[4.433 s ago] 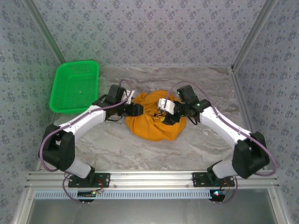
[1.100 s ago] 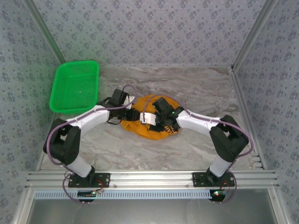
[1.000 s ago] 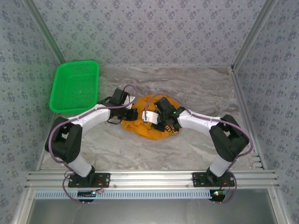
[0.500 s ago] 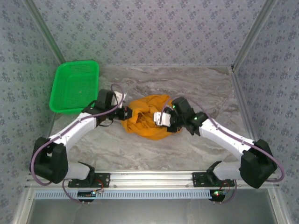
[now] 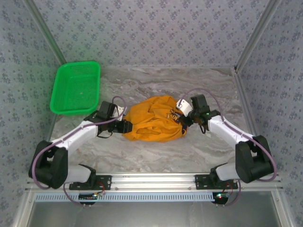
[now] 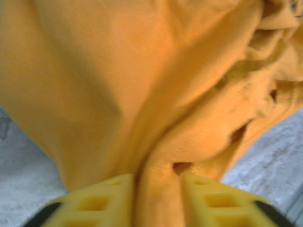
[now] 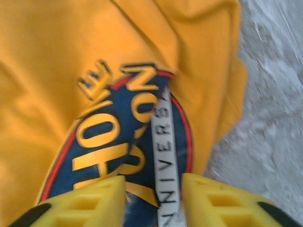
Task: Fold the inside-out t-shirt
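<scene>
I have the t-shirt [image 5: 154,125] bunched right of the green basket [image 5: 75,90], its long axis pointing away from it, with the left gripper [image 5: 127,126] at the basket-side end, cloth between half-parted fingers, grip unclear, and the right gripper [image 5: 182,123] half-open over the far end.

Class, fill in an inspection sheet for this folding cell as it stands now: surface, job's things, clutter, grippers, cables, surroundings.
Surface: marbled grey table, no spill seen.
Job's things: orange-yellow t-shirt bunched in a heap mid-table, not yet folded; its printed graphic faces up at the right end.
Clutter: green mesh basket at the far left, apart from the shirt.
Grippers: left gripper at the shirt's left edge, cloth running between its jaws, grip unclear; right gripper over the graphic, jaws apart.
Cables: purple cable loops by the left wrist, another by the right.
Surroundings: patterned wall panels on three sides; aluminium rail at the near edge.
</scene>
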Available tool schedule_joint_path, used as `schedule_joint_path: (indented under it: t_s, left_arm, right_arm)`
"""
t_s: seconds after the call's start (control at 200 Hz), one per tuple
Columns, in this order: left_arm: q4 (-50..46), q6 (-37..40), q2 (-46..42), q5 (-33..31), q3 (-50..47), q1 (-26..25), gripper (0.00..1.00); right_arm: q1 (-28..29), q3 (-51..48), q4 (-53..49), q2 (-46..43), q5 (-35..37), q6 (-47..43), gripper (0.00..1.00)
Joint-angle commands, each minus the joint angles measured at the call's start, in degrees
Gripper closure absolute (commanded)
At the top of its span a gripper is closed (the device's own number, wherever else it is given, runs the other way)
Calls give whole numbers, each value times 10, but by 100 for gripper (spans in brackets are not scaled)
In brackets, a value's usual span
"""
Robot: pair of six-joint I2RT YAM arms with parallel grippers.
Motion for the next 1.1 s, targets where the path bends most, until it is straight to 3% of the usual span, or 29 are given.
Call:
schedule_joint_path:
  t_s: [0.0,0.045,0.105,0.205,0.3,0.38,0.435,0.56,0.72,0.855,0.91,0.984,1.094]
  left_arm:
    - [-65,5,-96,-3,35,-43,51]
    - [-71,-1,-121,-39,32,-68,45]
    - [-73,-13,-133,-79,29,-98,44]
    - [-72,-18,-106,-130,23,-134,45]
    - [-62,-28,-54,-173,20,-159,48]
    - [-41,-38,-9,-198,26,-173,48]
    - [-25,-47,20,-209,33,-176,46]
    - [-54,-91,83,-279,74,-176,44]
    - [-64,-100,103,-305,88,-178,44]
    - [-68,-96,98,-338,84,-177,55]
    - [-69,-90,104,-335,83,-177,63]
    - [-65,-81,114,-311,81,-178,65]
    - [-54,-62,122,-257,80,-188,54]
  right_arm:
    - [32,5,6,-80,-57,71,49]
    - [57,0,12,-100,-7,116,42]
    - [103,1,5,-121,73,192,42]
    - [216,-16,-4,-153,211,304,46]
    - [280,-25,-34,-149,265,445,53]
    - [259,-15,-88,-112,219,584,56]
    - [237,-9,-81,-76,172,601,59]
    - [231,25,-83,10,171,621,59]
    - [230,54,-79,81,172,667,54]
    - [231,62,-76,102,190,673,54]
    - [229,64,-79,108,199,675,54]
    - [225,65,-85,115,205,680,53]
    - [226,66,-88,120,204,677,49]
